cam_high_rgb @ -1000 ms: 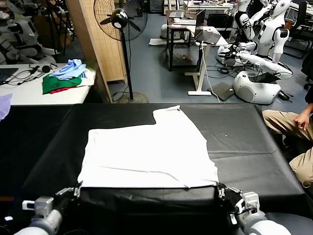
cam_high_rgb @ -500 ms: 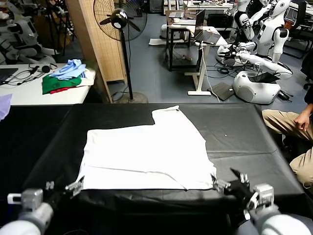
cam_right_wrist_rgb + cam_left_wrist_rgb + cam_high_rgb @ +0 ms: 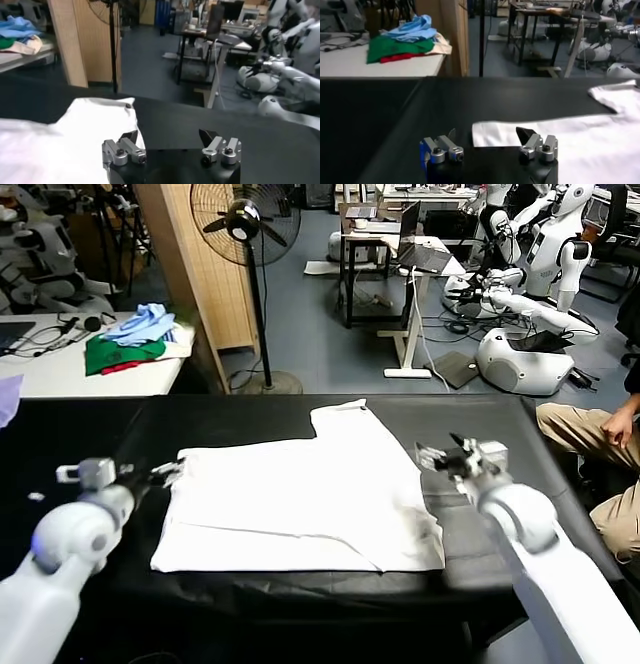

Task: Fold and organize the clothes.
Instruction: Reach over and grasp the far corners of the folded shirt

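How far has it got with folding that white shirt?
Done: the white T-shirt lies flat on the black table, its near edge doubled over. In hand: nothing; the left hand and right hand hover open at its far corners. Left: the remaining folds, then tidying.

I'm holding the left gripper wide open at the T-shirt's left edge, the right gripper gaping off its right side.

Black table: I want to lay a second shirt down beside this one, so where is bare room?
Bare black table lies right of the white T-shirt, behind the right claw, and along the far edge left of the raised sleeve. The left strip holds the left claw. The near edge is narrow.
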